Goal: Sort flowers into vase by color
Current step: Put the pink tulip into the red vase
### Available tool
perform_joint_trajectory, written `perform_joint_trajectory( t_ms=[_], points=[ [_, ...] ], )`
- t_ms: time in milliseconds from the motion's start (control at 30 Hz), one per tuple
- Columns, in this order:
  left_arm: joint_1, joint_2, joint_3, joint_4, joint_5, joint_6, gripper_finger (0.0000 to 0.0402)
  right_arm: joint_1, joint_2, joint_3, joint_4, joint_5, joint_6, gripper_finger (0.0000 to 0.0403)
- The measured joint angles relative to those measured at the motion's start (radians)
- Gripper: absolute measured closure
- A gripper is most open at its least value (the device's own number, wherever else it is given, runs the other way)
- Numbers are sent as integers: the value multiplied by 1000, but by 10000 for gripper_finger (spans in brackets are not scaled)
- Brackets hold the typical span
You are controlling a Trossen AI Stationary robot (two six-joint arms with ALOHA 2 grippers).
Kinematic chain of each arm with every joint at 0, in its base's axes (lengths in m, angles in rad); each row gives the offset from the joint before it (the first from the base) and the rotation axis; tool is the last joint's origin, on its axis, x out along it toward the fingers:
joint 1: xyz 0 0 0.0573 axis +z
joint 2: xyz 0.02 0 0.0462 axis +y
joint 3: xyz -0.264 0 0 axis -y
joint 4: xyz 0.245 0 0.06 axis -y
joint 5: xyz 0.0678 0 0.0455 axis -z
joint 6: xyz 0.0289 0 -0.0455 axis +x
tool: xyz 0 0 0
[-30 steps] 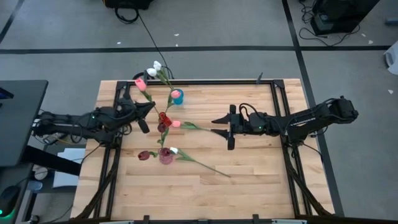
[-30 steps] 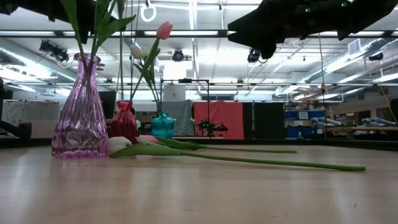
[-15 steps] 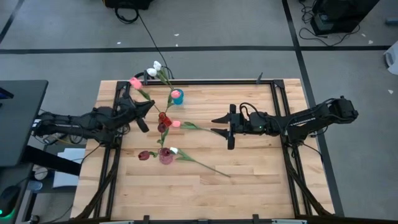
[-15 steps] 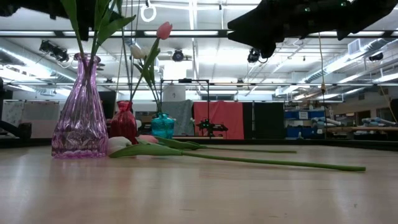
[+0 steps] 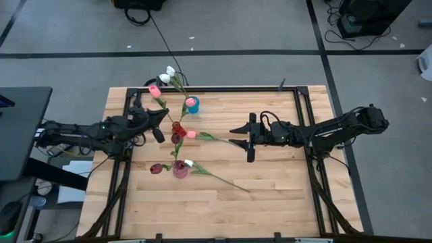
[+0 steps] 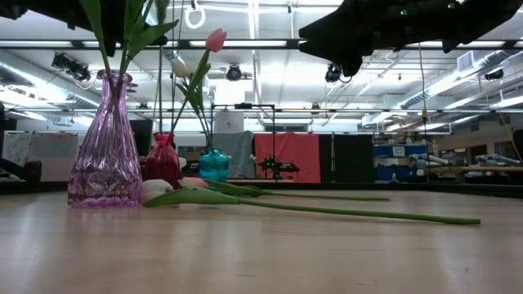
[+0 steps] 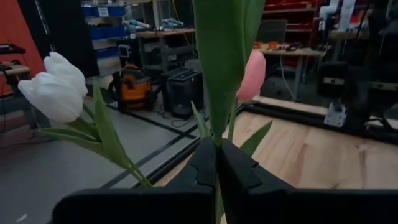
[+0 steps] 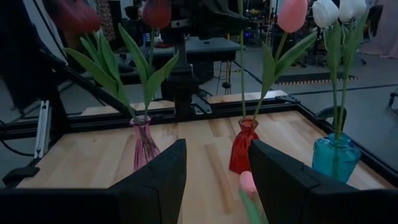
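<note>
The left hand [image 5: 159,123] grips the stem of a pink-headed artificial tulip [image 5: 154,90] above the wooden desk [image 5: 270,182], near the red glass vase [image 5: 177,127]. A tilted stem could miss the neck or tip the vase. The right hand [image 5: 247,138] waits, fingers spread. No readable writing.

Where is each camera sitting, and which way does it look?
High view: above, looking straight down at the table; both arms show.
Low view: at tabletop height, facing the purple vase; arms hang dark overhead.
Left wrist view: on the left arm, looking past the left gripper, shut on a pink tulip.
Right wrist view: on the right arm, past the open right gripper, facing three vases.
Shared: the low and right wrist views both show the purple vase.
</note>
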Motion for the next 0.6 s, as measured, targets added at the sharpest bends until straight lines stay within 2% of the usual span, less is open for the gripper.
perform_joint_trajectory(
  t_ms=[233, 433, 600],
  points=[
    [27, 71, 0, -3, 0, -2, 394, 0, 0, 0, 1, -4, 7, 218],
    [28, 94, 0, 82, 1, 40, 394, 0, 0, 0, 0, -22, 8, 218],
    [28, 110, 0, 29, 0, -26, 393, 0, 0, 0, -5, -22, 8, 218]
  ],
)
